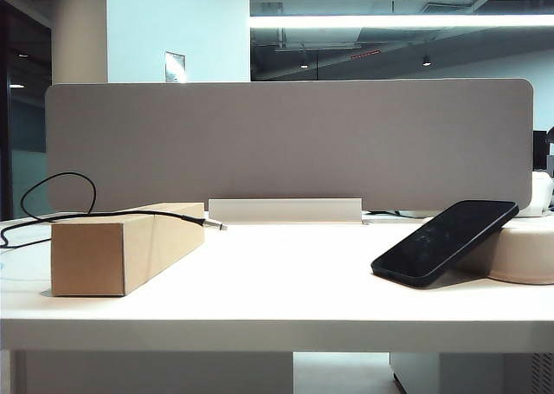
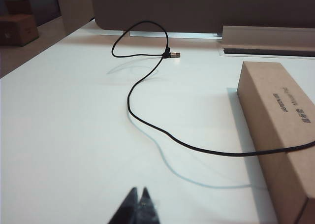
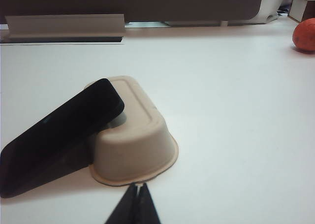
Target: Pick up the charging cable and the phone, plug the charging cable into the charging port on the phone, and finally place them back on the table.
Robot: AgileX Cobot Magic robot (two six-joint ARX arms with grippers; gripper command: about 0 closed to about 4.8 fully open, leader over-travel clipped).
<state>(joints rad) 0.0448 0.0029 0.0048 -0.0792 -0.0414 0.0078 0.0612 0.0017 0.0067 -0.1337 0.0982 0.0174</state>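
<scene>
charging cable [image 2: 147, 123]: far end cut off | left pincer [image 2: 139, 197], right pincer [image 3: 137, 189]: together

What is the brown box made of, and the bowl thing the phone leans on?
The brown box looks like plain cardboard: matte tan faces, sharp folded edges, printed lettering. The upturned tray under the phone looks like moulded paper pulp, though it might be matte plastic: beige, dull, soft rounded rim. The phone looks like glossy glass, since it reflects light.

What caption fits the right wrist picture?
Glossy black phone leaning on upturned beige tray, shut right gripper nearby.
</scene>
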